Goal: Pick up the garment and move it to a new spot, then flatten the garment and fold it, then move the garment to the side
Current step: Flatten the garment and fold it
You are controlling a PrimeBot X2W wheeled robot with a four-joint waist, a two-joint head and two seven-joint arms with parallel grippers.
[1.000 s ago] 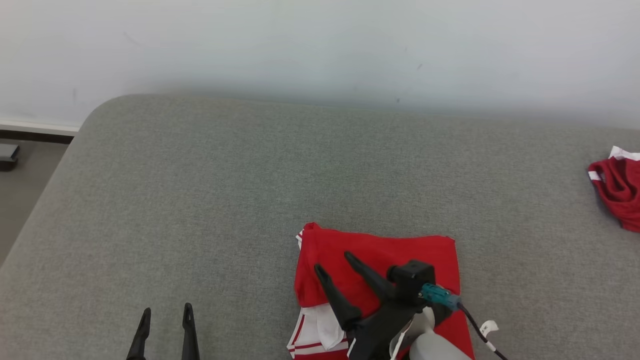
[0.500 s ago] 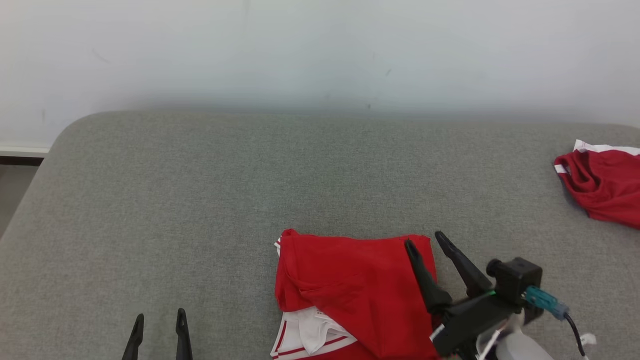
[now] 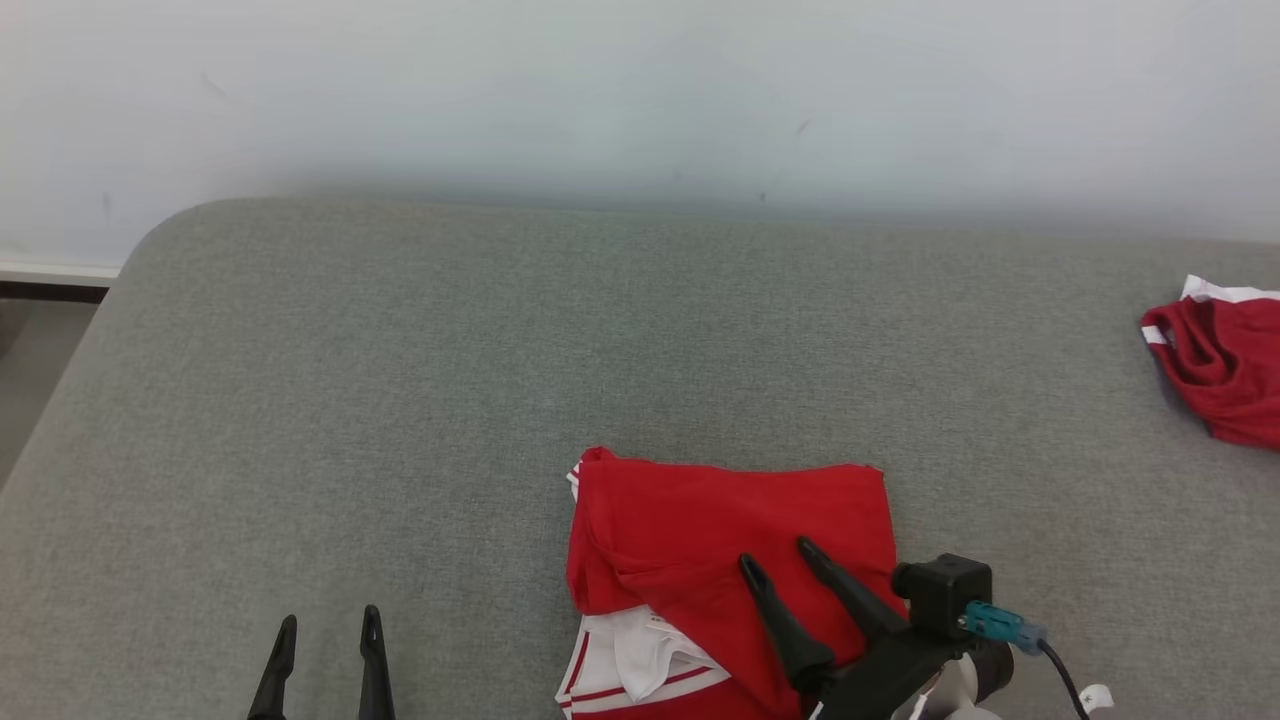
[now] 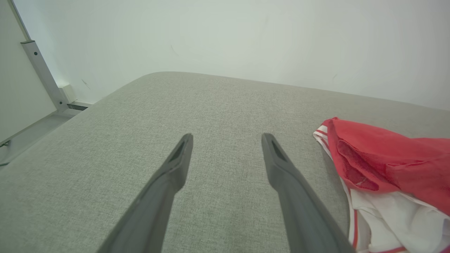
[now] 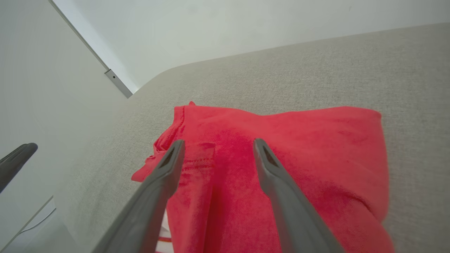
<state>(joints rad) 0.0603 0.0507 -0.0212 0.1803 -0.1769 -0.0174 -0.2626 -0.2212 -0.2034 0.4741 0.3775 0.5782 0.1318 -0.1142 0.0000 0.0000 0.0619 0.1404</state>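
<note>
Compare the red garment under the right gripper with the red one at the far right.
The near garment lies folded flat, roughly rectangular; the far garment sits bunched. The near garment lies beneath the open right gripper; the far garment lies well away from it, cut by the picture's edge. Both are red with white trim, on the grey surface.
</note>
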